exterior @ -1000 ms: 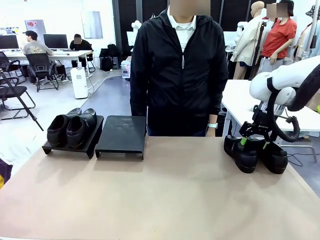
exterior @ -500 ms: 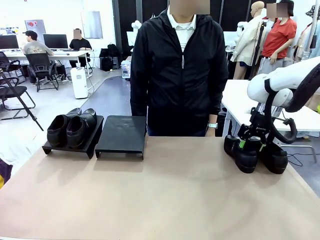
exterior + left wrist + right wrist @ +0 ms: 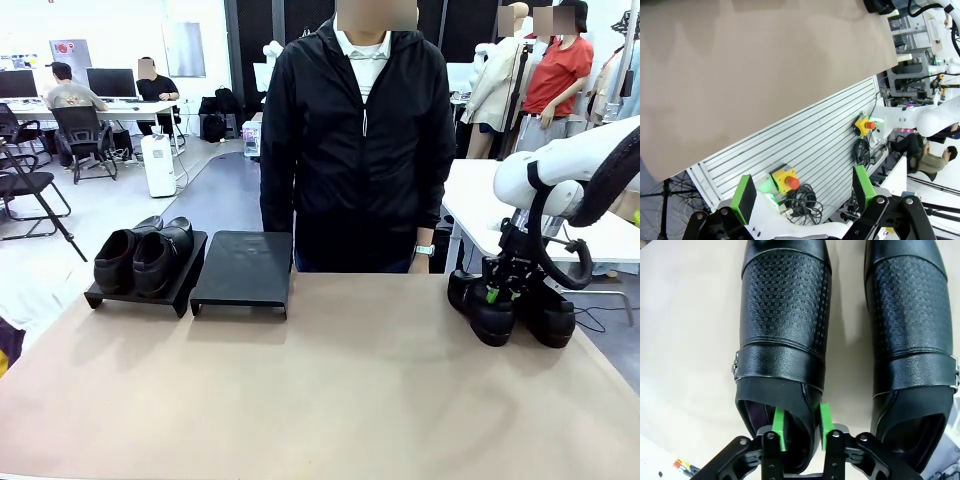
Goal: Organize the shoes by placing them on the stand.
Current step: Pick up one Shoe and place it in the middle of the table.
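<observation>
Four black shoes point(image 3: 150, 255) are in play on the tan tabletop point(image 3: 320, 400). Two sit side by side, heels toward the robot, on the left stand point(image 3: 115, 297) at the far left corner. The other pair point(image 3: 490, 318) rests directly on the tabletop close to the right edge, toward the far right corner. A second stand point(image 3: 243, 270), flat and black, sits just beside the first along the far edge. A person point(image 3: 355, 150) in a black jacket stands behind the far edge, near its middle. The right gripper point(image 3: 505, 292) is down at the heel end of the other pair; from the front I cannot tell which of the two it is closing on. In the right wrist view the right gripper point(image 3: 801, 424) has its fingers drawn narrow. One green pad point(image 3: 779, 426) is inside the opening of one shoe point(image 3: 785, 330). The other pad is outside it, in the gap toward the neighbouring shoe point(image 3: 910, 330), and the collar wall is not yet pinched between them. Both of these shoes show a grid-embossed upper and a strap with a small metal buckle, and they lie parallel, near each other but apart. The left gripper point(image 3: 804, 187) has its fingers spread wide and holds nothing. It hangs beyond an edge of the tabletop, over a ribbed aluminium base point(image 3: 805, 135) that carries two yellow boxes point(image 3: 782, 177) with red buttons and some coiled cable point(image 3: 807, 197).
</observation>
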Motion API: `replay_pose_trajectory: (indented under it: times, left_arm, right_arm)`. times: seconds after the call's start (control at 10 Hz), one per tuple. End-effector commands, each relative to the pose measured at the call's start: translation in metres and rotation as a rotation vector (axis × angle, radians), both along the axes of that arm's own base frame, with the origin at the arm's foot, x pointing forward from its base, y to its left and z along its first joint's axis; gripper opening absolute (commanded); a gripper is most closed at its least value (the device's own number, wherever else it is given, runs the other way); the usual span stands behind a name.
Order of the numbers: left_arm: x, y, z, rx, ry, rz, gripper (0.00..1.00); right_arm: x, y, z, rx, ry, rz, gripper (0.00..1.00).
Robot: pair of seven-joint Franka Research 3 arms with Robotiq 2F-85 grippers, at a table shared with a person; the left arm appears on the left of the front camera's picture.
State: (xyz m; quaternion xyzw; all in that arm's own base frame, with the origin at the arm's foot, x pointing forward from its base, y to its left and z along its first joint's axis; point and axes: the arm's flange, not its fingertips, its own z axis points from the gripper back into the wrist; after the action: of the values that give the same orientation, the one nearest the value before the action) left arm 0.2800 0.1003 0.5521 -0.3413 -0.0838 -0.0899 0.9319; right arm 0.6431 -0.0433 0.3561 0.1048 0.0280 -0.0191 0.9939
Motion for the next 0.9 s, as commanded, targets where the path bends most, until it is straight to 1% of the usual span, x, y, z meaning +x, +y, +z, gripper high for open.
replay_pose_trajectory:
  times: [0.0, 0.2, 0.5, 0.6, 0.7, 0.8]
  left_arm:
    - [-0.001, 0.002, 0.002, -0.019, -0.011, -0.017, 1.00]
    - [-0.001, 0.002, 0.002, -0.019, -0.011, -0.017, 1.00]
    - [-0.001, 0.002, 0.002, -0.019, -0.011, -0.017, 1.00]
    - [-0.001, 0.002, 0.002, -0.019, -0.011, -0.017, 1.00]
    - [-0.001, 0.002, 0.002, -0.019, -0.011, -0.017, 1.00]
    - [-0.001, 0.002, 0.002, -0.019, -0.011, -0.017, 1.00]
  right_arm:
    - [0.004, 0.004, 0.004, 0.001, -0.016, 0.010, 0.00]
    - [-0.002, 0.007, 0.007, -0.009, -0.025, 0.034, 0.00]
    - [-0.019, 0.015, 0.027, 0.007, -0.069, 0.069, 0.00]
    - [-0.032, 0.020, 0.044, 0.054, -0.090, 0.082, 0.00]
    - [-0.049, 0.027, 0.062, 0.101, -0.127, 0.092, 0.00]
    - [-0.073, 0.031, 0.086, 0.134, -0.166, 0.071, 0.00]
